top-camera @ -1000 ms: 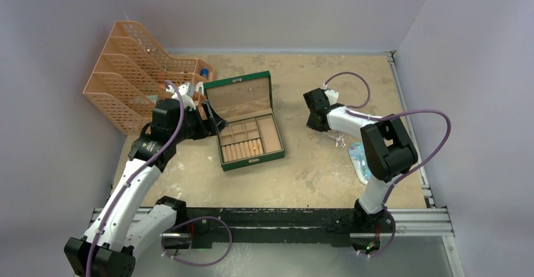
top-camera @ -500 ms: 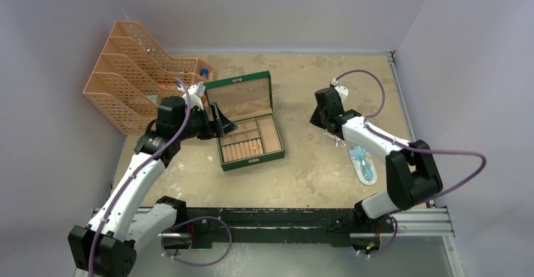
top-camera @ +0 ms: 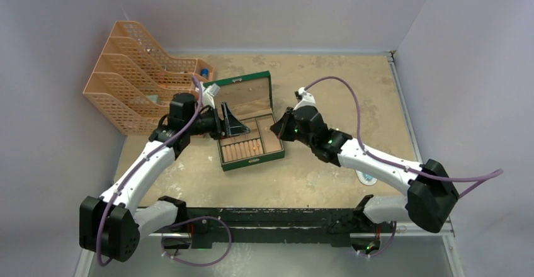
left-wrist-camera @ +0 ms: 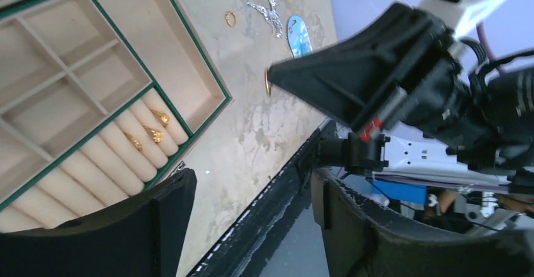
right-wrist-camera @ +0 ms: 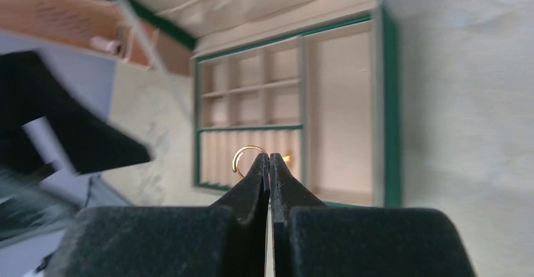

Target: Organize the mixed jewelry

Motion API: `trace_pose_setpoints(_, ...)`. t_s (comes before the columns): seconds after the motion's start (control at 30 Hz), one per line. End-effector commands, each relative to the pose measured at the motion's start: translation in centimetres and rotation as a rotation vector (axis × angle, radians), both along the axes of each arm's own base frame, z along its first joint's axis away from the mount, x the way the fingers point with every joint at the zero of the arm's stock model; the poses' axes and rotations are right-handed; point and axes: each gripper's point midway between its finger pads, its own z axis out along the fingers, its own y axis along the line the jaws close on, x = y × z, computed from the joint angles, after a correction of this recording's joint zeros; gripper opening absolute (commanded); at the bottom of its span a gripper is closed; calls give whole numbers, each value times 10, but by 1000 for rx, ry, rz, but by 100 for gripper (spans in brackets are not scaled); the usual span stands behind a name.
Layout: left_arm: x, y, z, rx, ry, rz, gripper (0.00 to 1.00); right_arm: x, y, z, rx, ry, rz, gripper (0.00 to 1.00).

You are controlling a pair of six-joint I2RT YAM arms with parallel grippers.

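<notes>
My right gripper is shut on a thin gold ring, which sticks out left of the tips. It hangs at the right edge of the open green box, with the ring over the box itself. My left gripper stands open and empty above the box's left side. Three small gold pieces sit in the box's roll slots. On the table lie another gold ring and a silvery chain tangle.
An orange file rack stands at the back left, close behind my left arm. A light-blue oval packet lies beside the chain tangle. The box lid stands up at the back. The black rail runs along the near edge.
My right arm has swung left from the chain tangle to the box's right edge, carrying the ring. My left gripper has moved right, over the box.
</notes>
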Motion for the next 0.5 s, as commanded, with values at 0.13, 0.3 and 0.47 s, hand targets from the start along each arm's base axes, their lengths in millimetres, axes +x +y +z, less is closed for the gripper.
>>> trace_pose_setpoints(0.13, 3, -18, -10, -88, 117, 5, 52, -37, 55, 28, 161, -56, 169, 0)
trace_pose_setpoints(0.3, -3, -22, -19, -121, 161, -21, 52, -43, 63, 23, 157, -55, 207, 0)
trace_pose_setpoints(0.47, -4, -25, -24, -129, 188, -38, 53, -45, 71, 20, 159, -52, 236, 0)
